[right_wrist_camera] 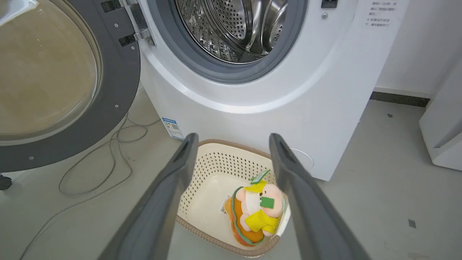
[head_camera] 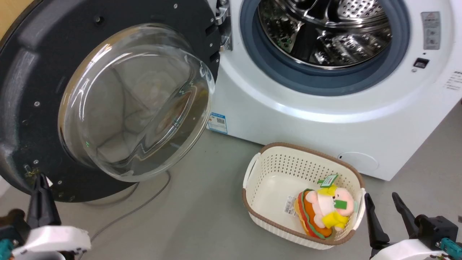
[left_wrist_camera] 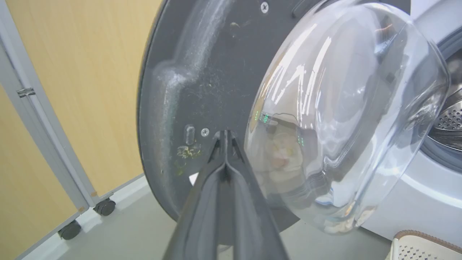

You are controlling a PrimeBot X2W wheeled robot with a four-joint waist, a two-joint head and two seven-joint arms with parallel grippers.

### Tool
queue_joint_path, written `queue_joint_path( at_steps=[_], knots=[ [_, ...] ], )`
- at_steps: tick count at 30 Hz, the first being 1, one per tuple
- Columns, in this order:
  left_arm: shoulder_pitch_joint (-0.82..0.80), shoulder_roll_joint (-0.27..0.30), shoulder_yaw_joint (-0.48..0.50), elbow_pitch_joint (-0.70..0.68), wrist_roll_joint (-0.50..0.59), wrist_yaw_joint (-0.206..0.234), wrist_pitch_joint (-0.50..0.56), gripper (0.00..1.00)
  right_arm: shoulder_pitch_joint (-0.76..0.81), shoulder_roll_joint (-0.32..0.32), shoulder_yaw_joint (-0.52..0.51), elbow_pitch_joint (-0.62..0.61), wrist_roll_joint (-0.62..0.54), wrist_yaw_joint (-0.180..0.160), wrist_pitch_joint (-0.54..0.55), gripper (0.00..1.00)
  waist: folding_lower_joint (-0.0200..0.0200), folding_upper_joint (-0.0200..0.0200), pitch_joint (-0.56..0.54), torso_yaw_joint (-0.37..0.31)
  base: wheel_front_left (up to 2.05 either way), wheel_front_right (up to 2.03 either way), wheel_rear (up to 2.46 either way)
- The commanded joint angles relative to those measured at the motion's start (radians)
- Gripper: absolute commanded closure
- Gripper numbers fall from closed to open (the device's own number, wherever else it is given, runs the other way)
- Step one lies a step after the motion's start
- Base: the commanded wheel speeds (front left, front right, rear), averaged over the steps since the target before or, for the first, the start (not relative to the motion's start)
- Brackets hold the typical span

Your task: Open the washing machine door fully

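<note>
My left gripper (head_camera: 40, 180) has its fingers pinched together on nothing, tips at the lower inner face of the washing machine door (head_camera: 21, 108). Door stands swung wide, left of drum (head_camera: 325, 32). My right gripper (head_camera: 380, 198) is spread apart near basket (head_camera: 260, 169).

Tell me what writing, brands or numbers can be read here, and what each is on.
None is sharp enough to quote.
Blue-and-white sticker low on the washing machine front: code square and print, too small.
Grey label at the machine's upper right: blurred.
Printed lines at its right edge: too small.
Green tag on the plush toy: unreadable.
White barcode label beside the toy in the basket: too small.
</note>
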Motion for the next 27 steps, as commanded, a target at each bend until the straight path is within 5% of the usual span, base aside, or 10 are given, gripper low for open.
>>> queue_joint_path(
  at_steps=[1,4,7,8,9,27],
  knots=[
    [0.018,-0.008,0.000,-0.018,0.008,0.001,-0.004,1.00,-0.007,0.002,0.002,0.005,0.003,-0.001,-0.007,0.00,0.0000,0.0000,-0.011,-0.009,0.00,0.00,0.00],
    [0.071,-0.043,-0.016,-0.075,0.026,-0.004,-0.004,0.99,-0.003,0.002,0.005,0.014,0.002,-0.001,-0.015,0.00,0.0000,0.0000,-0.026,-0.019,0.00,0.00,0.00],
    [0.121,-0.071,-0.039,-0.117,0.035,-0.009,-0.004,0.41,0.000,0.002,0.007,0.020,0.002,-0.001,-0.022,0.00,0.0000,0.0000,-0.040,-0.030,0.00,0.00,0.00],
    [0.137,-0.080,-0.049,-0.128,0.037,-0.009,-0.004,0.04,0.001,0.002,0.009,0.021,0.002,-0.001,-0.024,0.00,0.0000,0.0000,-0.044,-0.034,0.00,0.00,0.00],
    [0.152,-0.087,-0.061,-0.140,0.040,-0.008,-0.004,0.00,0.001,0.002,0.009,0.021,0.001,-0.001,-0.025,0.00,0.0000,0.0000,-0.047,-0.039,0.00,0.00,0.00],
    [0.152,-0.109,-0.254,-0.114,0.075,-0.062,-0.004,0.00,0.009,0.002,0.024,-0.030,-0.045,-0.001,-0.027,0.00,0.0000,0.0000,-0.073,-0.202,0.00,0.00,0.00]
  ],
)
